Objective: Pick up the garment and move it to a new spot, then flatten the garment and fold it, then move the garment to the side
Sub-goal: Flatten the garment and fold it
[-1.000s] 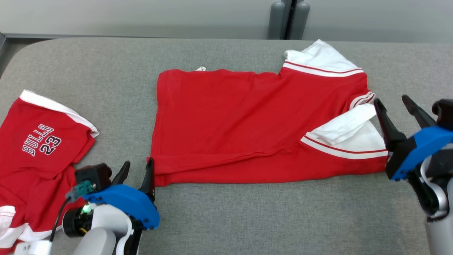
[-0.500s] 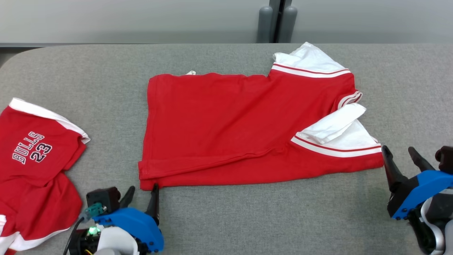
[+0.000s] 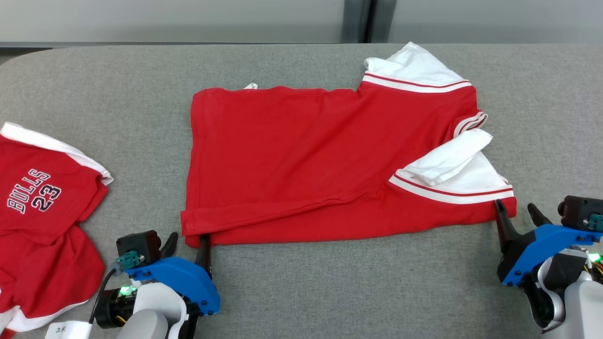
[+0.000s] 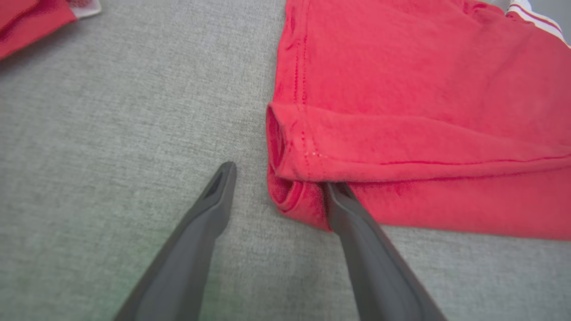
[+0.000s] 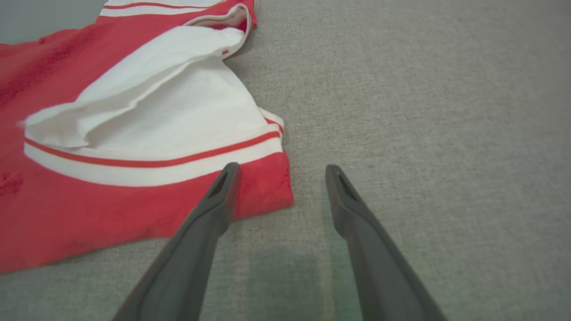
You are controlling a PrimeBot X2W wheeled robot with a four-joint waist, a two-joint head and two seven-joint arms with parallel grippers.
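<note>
Spread wide and empty, left pincer (image 3: 187, 240) and right pincer (image 3: 516, 209) flank the folded garment (image 3: 320, 155); left wrist view shows a finger (image 4: 357, 232) touching its hem, head view a second jersey (image 3: 42, 197).

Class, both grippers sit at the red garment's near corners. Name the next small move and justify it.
Probably close both jaws on the corners: left gripper and right gripper stand open, one finger of each touching the garment's near edge, nothing gripped yet.

Grey fabric worktop (image 3: 330, 287) carrying two red garments.
A folded red T-shirt (image 3: 301, 160) with white sleeves lies flat mid-worktop; well left of it lies a crumpled red "BULLS 23" jersey (image 3: 42, 221).
</note>
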